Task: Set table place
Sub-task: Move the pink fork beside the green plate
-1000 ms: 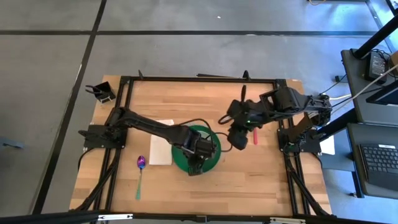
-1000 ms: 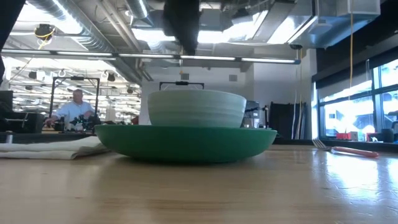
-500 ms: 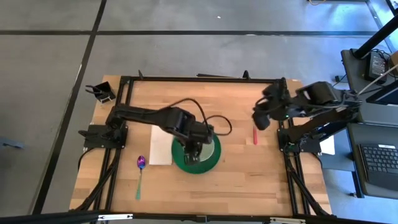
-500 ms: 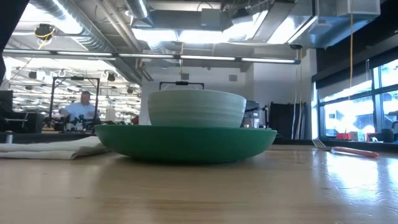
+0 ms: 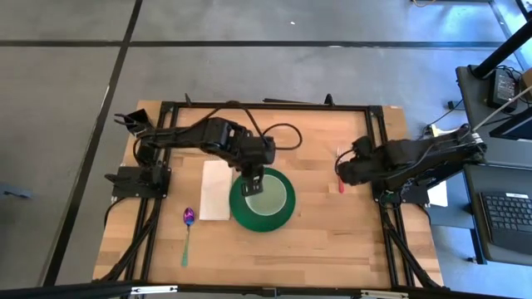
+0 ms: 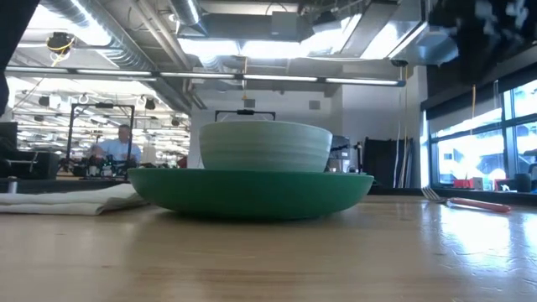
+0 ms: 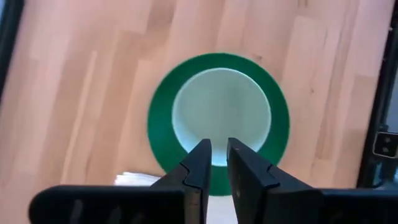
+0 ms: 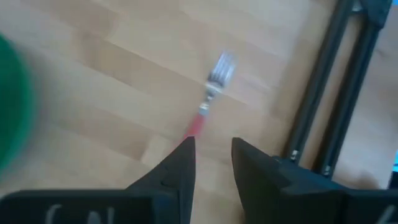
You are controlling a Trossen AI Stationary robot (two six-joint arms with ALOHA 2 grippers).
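Note:
A green plate [image 5: 283, 214] lies in the middle of the wooden table [image 5: 316, 241], with a pale ribbed bowl [image 5: 266, 198] standing in it. The low view shows the bowl [image 6: 266, 145] sitting upright on the plate [image 6: 252, 193]. My left gripper [image 5: 252, 184] hangs above the plate's far-left rim, its fingers [image 7: 200, 163] a narrow gap apart over the bowl [image 7: 221, 118], holding nothing. My right gripper [image 5: 342, 170] hovers over the red-handled fork [image 5: 340, 186], which lies flat right of the plate. In the right wrist view the gripper [image 8: 211, 155] is open above the fork [image 8: 208, 99].
A white folded napkin [image 5: 216, 189] lies left of the plate, and a spoon [image 5: 187, 226] with a purple bowl and green handle lies nearer the left edge. A small black holder [image 5: 137, 123] sits at the far-left corner. Black rails [image 5: 382, 166] frame the tabletop. A person [image 6: 122, 147] sits far behind.
My left gripper has moved from over the plate's near part toward the far edge and risen out of the low view. My right gripper has drawn back toward the table's right edge, from beside the plate to over the fork. Plate, bowl and fork have stayed put.

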